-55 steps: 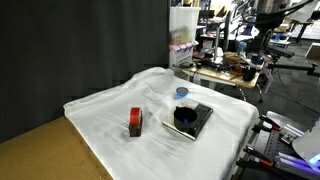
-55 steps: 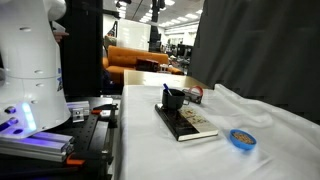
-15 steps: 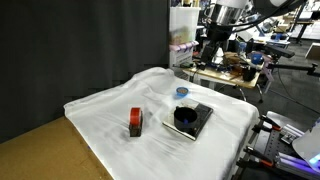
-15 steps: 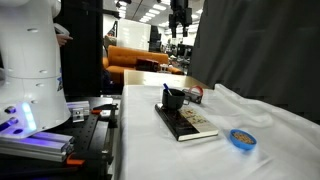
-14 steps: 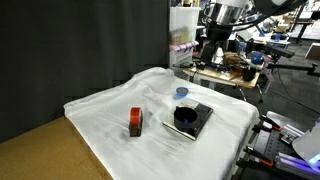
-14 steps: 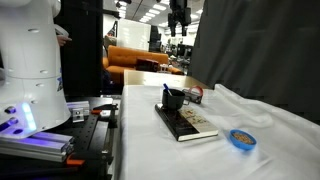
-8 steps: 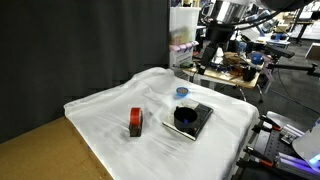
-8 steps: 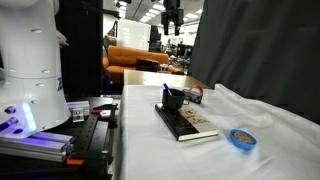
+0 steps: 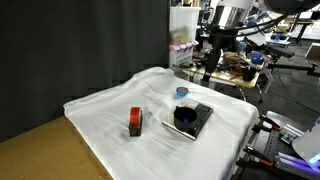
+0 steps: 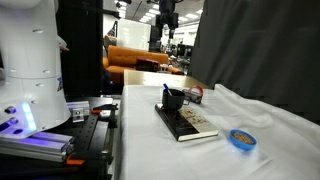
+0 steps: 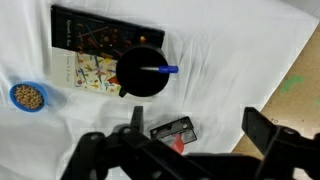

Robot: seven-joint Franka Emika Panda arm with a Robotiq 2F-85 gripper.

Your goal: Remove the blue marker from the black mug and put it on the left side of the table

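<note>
My gripper [image 11: 197, 124] hangs spread wide, empty, above the mug [image 11: 133, 85] holding the marker [image 11: 160, 70]; the book's [image 11: 85, 52] print is unreadable.

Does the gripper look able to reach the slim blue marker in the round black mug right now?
Probably yes: the open gripper hangs well above, and the blue marker sticks out past the black mug rim, nothing covering it.

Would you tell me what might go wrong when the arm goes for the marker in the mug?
The blue marker is slim and pokes only slightly past the rim of the black mug, so the open tool may strike that rim. The mug stands on a book; a knock might slide or tip it.
</note>
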